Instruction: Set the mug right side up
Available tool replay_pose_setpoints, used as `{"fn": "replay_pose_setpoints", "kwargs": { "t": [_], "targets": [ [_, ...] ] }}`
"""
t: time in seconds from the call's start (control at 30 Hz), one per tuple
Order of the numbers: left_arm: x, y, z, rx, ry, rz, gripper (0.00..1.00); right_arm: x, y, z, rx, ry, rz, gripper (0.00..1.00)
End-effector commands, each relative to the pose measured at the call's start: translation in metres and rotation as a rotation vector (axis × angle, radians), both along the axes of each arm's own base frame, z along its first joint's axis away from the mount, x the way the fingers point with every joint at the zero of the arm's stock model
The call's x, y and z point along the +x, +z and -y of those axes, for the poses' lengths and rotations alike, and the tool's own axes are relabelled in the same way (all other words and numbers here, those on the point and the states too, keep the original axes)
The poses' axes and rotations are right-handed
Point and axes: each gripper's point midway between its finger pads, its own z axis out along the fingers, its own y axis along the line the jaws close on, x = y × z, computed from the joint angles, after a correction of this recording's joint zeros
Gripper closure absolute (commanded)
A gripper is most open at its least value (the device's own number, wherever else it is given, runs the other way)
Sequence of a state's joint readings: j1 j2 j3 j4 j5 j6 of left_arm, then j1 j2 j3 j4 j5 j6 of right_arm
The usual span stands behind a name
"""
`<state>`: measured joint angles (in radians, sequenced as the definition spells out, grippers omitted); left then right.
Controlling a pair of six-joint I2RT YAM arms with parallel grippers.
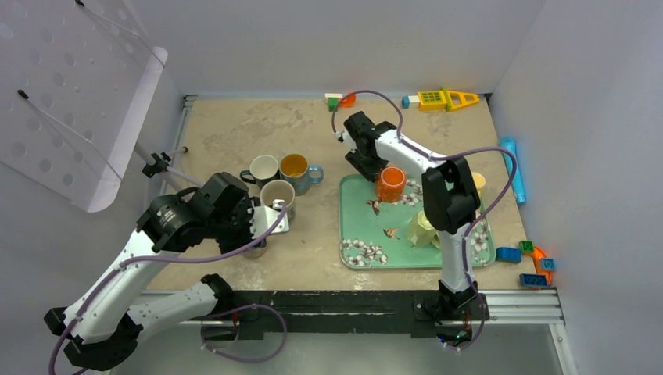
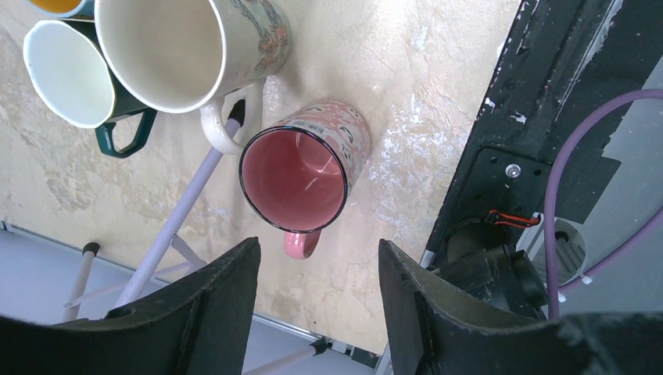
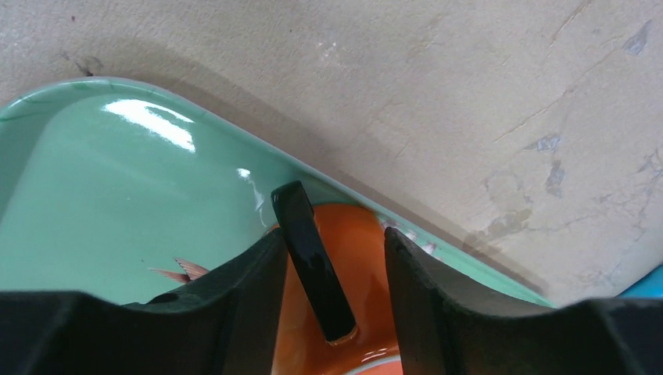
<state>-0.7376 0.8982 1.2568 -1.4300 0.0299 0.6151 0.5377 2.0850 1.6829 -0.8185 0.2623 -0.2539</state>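
Observation:
An orange mug [image 1: 390, 183] with a black handle [image 3: 313, 258] stands at the far end of the green flowered tray [image 1: 353, 226]; it seems to sit mouth down. My right gripper [image 1: 374, 166] reaches over it from behind. In the right wrist view its fingers straddle the handle: the left finger touches it and a gap shows by the right finger. My left gripper [image 2: 317, 244] hangs open above a pink mug [image 2: 301, 176], which stands upright on the table, with nothing between its fingers.
Three upright mugs stand mid-table: a white-and-green one [image 1: 264, 168], a blue one [image 1: 295, 166] and a beige one [image 1: 277, 193]. A pale yellow object [image 1: 422, 229] lies on the tray. Toys line the back edge, and a blue cylinder [image 1: 512, 168] and blocks [image 1: 532, 262] lie at the right.

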Motion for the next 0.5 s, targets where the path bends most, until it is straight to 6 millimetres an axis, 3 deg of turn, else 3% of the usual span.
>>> {"fn": "replay_pose_setpoints", "kwargs": {
  "t": [0.0, 0.13, 0.27, 0.47],
  "targets": [
    [0.001, 0.005, 0.004, -0.021, -0.019, 0.006, 0.39, -0.003, 0.028, 0.004, 0.014, 0.005, 0.042, 0.54],
    [0.002, 0.006, 0.008, -0.032, -0.016, 0.001, 0.39, -0.004, 0.016, 0.000, 0.037, 0.020, 0.005, 0.66],
    [-0.001, 0.010, 0.010, -0.051, -0.022, -0.007, 0.39, -0.007, 0.000, -0.003, 0.038, 0.025, -0.049, 0.70],
    [-0.002, 0.011, 0.010, -0.049, -0.018, -0.013, 0.39, -0.005, -0.004, -0.002, 0.045, 0.019, -0.064, 0.77]
  ]
}}
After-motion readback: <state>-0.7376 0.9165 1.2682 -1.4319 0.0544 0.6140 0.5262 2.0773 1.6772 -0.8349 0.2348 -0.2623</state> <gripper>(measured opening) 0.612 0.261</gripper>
